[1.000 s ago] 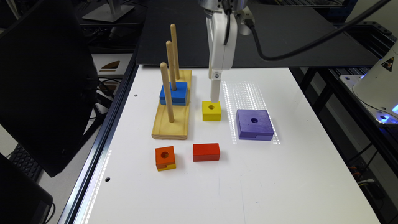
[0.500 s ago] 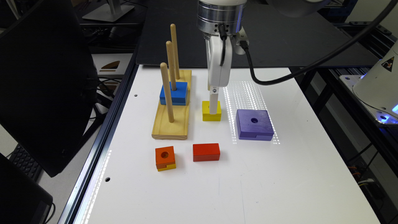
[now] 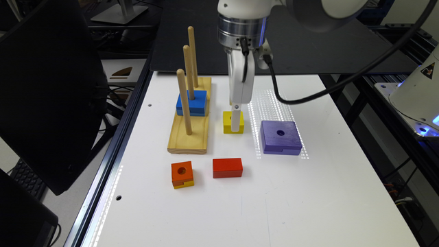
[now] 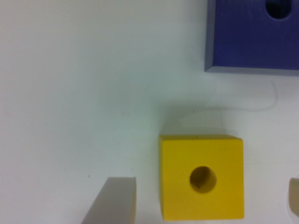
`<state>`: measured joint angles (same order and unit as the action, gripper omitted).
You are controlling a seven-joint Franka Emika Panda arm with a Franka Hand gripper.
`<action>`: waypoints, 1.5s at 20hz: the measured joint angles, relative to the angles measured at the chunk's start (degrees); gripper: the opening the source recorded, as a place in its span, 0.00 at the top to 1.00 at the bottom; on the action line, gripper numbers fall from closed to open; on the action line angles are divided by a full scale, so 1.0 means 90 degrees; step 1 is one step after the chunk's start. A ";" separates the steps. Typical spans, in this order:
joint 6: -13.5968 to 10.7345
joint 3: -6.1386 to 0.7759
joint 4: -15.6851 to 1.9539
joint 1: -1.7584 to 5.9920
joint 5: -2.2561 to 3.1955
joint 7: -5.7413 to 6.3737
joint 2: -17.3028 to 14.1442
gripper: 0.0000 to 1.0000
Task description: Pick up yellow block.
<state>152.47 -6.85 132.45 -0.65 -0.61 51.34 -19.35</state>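
White tabletop [image 3: 308, 192]. Peg board [image 3: 190, 132] with three pegs, blue block [image 3: 192, 102] on the middle one. Purple block [image 3: 280, 136] just beside yellow block [image 3: 227, 120], on the exterior view's right. Red block [image 3: 227, 167] and orange block [image 3: 182, 174] nearer the camera. Gripper [image 4: 201, 198] coming down above yellow block, fingers [image 4: 114, 200] apart, one each side, not touching; second finger cut off at frame edge.

Bare bench [image 4: 70, 93] lies on both sides of the yellow block [image 4: 202, 177] — the claw [image 4: 205, 200] is open above it; the purple block [image 4: 254, 37] and the peg board [image 3: 189, 132] stand near.
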 joint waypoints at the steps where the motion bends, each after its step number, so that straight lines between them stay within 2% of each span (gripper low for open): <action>1: 0.0005 0.0000 0.0000 0.0000 0.0000 0.0000 -0.0002 0.00; 8: 0.0052 0.0002 -0.0001 0.0000 0.0000 0.0000 -0.0088 0.00; 14: 0.0437 0.0002 -0.0010 -0.0002 0.0004 0.0000 -0.0411 0.00; 30: 0.0452 -0.0006 -0.0177 -0.0035 0.0007 0.0000 -0.0521 0.00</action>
<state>156.53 -6.90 130.86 -0.97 -0.55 51.34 -24.04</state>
